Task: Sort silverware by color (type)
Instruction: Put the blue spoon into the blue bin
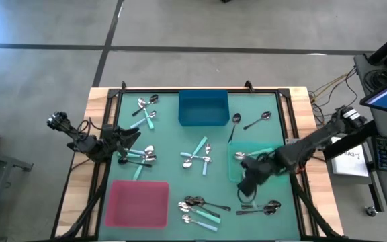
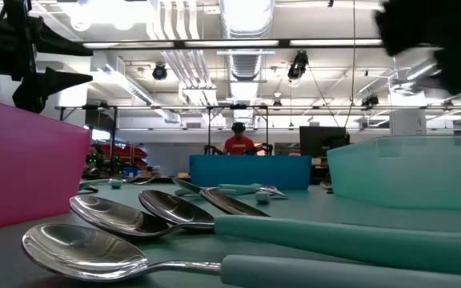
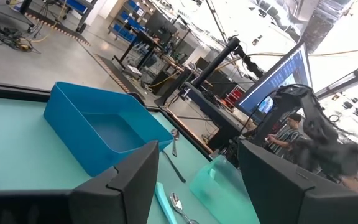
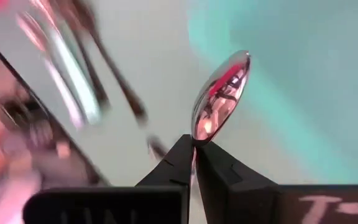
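Note:
Spoons lie in clusters on the green mat: teal-handled ones (image 1: 200,156), a dark-handled and silver group (image 1: 140,156), another group (image 1: 202,205) near the front, and more (image 1: 146,107) at the far left. My right gripper (image 1: 247,181) hovers by the near left corner of the pale green tray (image 1: 264,153), shut on a spoon (image 4: 219,93). My left gripper (image 1: 127,139) is open at the table's left side, beside the dark-handled group, touching nothing. In the low view, spoon bowls (image 2: 114,216) rest on the mat close to the camera. My right gripper pinches the spoon between its two fingers at the neck just below the bowl (image 4: 195,138). The shiny bowl (image 4: 224,87) sticks out beyond the fingertips, lifted clear of the mat. The fingers hide the handle, so its colour cannot be told.
A blue tray (image 1: 203,109) stands at the far middle and a pink tray (image 1: 138,203) at the near left. Two dark-handled spoons (image 1: 250,122) lie right of the blue tray, more spoons (image 1: 261,208) near the front right. A monitor and a person show beyond the table.

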Robot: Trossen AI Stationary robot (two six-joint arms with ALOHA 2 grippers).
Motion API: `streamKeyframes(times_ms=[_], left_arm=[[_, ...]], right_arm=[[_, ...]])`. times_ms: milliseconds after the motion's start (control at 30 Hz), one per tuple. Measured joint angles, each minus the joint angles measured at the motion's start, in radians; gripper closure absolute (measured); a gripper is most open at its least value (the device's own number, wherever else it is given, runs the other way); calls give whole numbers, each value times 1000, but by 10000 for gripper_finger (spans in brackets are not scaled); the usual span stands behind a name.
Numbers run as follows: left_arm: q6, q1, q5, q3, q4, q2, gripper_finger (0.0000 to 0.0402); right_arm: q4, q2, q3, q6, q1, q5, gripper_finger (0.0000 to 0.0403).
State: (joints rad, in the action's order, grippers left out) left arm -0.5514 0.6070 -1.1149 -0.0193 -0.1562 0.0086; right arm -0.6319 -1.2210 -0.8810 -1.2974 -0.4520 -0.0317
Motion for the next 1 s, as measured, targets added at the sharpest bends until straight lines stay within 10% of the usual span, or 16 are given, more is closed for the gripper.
streamKeyframes(times_ms=[267, 533, 1000], left_arm=[[0, 0, 0, 0, 0, 0, 196], [0, 0, 0, 0, 0, 0, 196], [0, 0, 0, 0, 1, 0, 196]], right_arm=[[198, 54, -8, 591, 364, 332, 394], [766, -54, -8, 1062, 683, 376, 394], [819, -299, -65, 1289, 791, 373, 390]])
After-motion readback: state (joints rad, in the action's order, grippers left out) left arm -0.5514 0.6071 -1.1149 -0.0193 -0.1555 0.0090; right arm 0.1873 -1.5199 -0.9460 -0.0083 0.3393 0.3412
